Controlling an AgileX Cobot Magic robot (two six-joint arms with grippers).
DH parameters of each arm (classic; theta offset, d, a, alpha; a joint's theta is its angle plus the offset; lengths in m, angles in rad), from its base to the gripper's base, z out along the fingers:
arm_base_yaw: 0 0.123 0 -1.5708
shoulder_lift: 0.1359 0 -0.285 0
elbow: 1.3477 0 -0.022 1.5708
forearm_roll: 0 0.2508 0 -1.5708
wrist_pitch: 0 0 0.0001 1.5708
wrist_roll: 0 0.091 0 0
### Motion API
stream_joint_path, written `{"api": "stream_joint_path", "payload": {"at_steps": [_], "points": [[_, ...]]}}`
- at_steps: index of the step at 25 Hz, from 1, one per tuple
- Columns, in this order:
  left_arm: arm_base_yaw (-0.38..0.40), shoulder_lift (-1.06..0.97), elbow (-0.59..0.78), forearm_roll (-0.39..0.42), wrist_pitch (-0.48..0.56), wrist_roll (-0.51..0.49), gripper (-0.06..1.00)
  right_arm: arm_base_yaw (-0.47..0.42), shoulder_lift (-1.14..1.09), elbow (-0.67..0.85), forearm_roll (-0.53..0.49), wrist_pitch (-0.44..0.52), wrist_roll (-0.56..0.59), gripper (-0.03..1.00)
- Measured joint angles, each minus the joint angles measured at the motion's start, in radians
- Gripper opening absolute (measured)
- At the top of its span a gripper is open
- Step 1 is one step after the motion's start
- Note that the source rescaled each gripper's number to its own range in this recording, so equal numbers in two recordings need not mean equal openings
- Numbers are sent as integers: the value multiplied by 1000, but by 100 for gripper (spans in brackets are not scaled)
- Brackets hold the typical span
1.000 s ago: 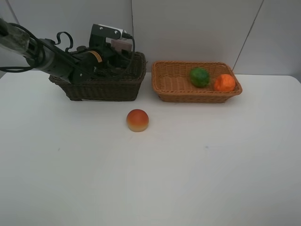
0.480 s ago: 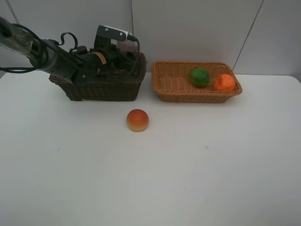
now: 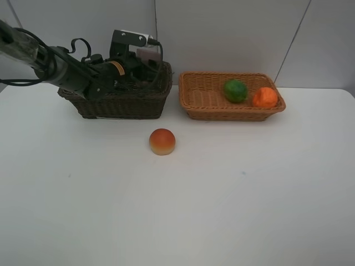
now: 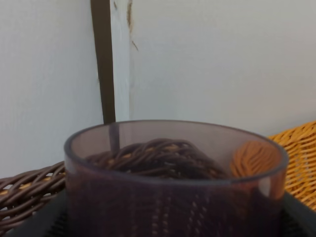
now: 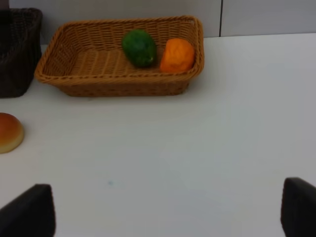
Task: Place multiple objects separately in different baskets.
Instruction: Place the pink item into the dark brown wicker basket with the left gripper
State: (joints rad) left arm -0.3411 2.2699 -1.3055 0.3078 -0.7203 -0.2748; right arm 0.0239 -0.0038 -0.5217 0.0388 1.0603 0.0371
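Note:
My left gripper (image 3: pixel 142 57) is shut on the translucent pink cup (image 3: pixel 146 54), which it holds over the right end of the dark brown basket (image 3: pixel 119 104). In the left wrist view the cup (image 4: pixel 173 182) fills the lower half, with dark wicker showing through it. The light orange-brown basket (image 3: pixel 213 113) holds the green oval fruit (image 3: pixel 236 90) and the orange (image 3: pixel 265 97). The red-orange peach (image 3: pixel 162 141) lies on the table in front of the gap between the baskets. My right gripper (image 5: pixel 165 210) is open above bare table and does not show in the exterior view.
The white table (image 3: pixel 183 210) stretches wide in front of the baskets. A grey panelled wall (image 3: pixel 222 33) stands right behind both of them. The left arm's cables (image 3: pixel 77 47) hang over the dark basket's left part.
The left arm shifted a little to the right over the dark basket with the cup, then held still. The fruits and the right gripper have not moved.

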Motion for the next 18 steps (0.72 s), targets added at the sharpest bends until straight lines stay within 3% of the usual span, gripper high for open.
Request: {"api": "stream_joint_path", "payload": {"at_steps": [18], "points": [[0, 0, 0, 22, 23, -28, 76, 0, 0, 0, 1, 0, 0, 100]]}}
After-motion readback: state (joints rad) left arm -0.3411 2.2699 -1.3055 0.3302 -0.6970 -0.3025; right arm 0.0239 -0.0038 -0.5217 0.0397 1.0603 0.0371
